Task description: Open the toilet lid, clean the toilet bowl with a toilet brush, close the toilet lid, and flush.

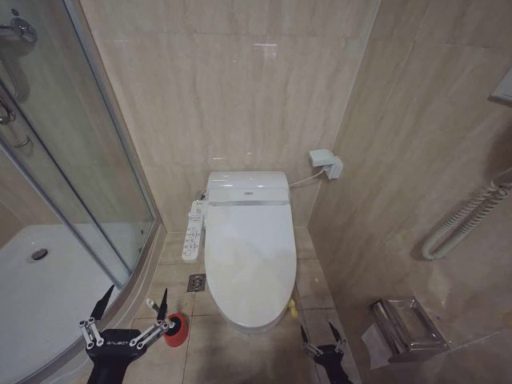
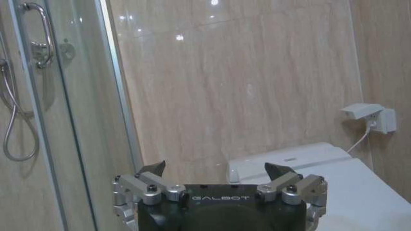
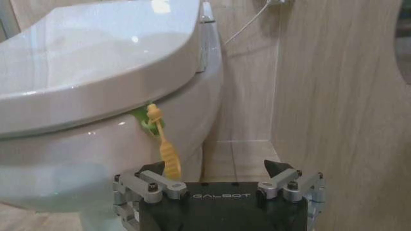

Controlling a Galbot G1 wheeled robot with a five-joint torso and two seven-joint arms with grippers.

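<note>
Toilet lid [image 1: 250, 244]: lying closed over the toilet bowl [image 3: 96, 159], yellow-green strap [image 3: 163, 144] hanging at its right edge. Left gripper [image 1: 133, 314] hovering wide-fingered beside the red cup holder [image 1: 176, 330]. Right gripper [image 1: 322, 337] moving, fingers spread, near the strap.

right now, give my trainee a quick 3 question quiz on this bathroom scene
1. True or false: the lid is up.
2. Which gripper is nearer the yellow-green strap? A) left gripper B) right gripper
3. Fill in: the red cup stands on the floor between the toilet and the ____.

Key
1. False: the lid lies shut over the bowl.
2. B: the strap hangs at the lid's edge just beyond the right gripper's open fingers; the left gripper, also open, is raised on the other side, next to the red cup.
3. Shower: its curved glass door is on that side.
</note>
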